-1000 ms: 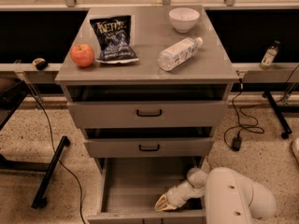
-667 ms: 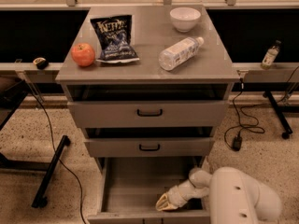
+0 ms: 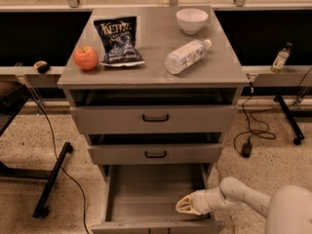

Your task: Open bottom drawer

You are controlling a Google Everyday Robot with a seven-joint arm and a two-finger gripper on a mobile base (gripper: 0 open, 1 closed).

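1. The bottom drawer is sitting well out of the cabinet. Its plain grey floor is showing and its front wall is running along the lower edge of the view, so I'm judging the job all but done.
2. The gripper is hanging inside that drawer, close to its right wall and toward its front right corner. The white arm is reaching in from the lower right. I cannot tell how far the claw is open, but it is not gripping anything.
3. I'm reading this drawer as stiff sheet metal, empty and therefore light. It is probably riding on slides and gliding freely until a hard stop (no yanking called for).
4. For a hold, a handle on the front is the natural spot, but that face is mostly cut off by the lower edge of the view. From here, the inside of the front wall is lying nearest the claw.
5. The floor ahead of the drawer is looking open. A cable is trailing to the right and a black frame leg is lying to the left, both apart from the drawer.
6. The middle drawer and top drawer seem to be overhanging the bottom drawer's back edge, so rising there is risking a knock.
7. Up top, an apple is sitting near the left edge with a chip bag beside it. A bowl is sitting at the back right corner, and a water bottle is lying on its side, ready to roll on a jolt.
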